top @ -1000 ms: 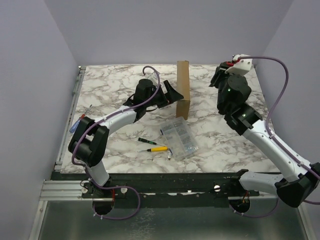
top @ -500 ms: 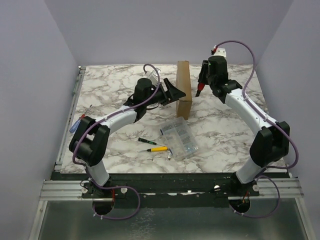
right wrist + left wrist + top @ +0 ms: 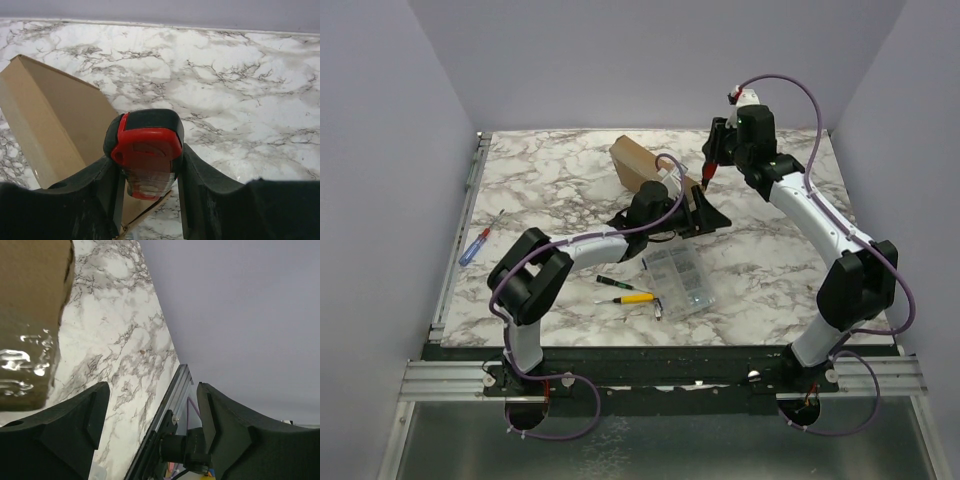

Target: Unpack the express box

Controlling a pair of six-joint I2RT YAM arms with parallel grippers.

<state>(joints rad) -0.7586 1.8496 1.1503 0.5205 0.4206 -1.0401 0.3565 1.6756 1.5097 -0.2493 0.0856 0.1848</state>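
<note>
Lilac walls are closing in a marble-patterned table [image 3: 540,180], and the express box [image 3: 638,162] is sitting toward the middle of its far edge, turned at a slant to all four edges.

The right claw [image 3: 708,172] is hanging over the box's right-hand end, clamped on a red-capped tool [image 3: 147,145] that is pointing down at the cardboard edge. Whether its tip is touching the box is not showing. The left claw [image 3: 710,215] is sitting just beside the same end with its jaws spread wide and nothing between them.

The trouble I am expecting comes from that. Nothing is gripping the box, so any press from the tool is likely to shove it along the table or tip it rather than part the seal. If the tool is a cutter, a slip could send it into the contents or toward the left claw close by.

The box is looking plain, brown and closed, with sharp corners and no print. Glossy clear tape [image 3: 20,365] is glinting along one face. A clear case [image 3: 680,282] is lying nearer the front edge, close by the box.
</note>
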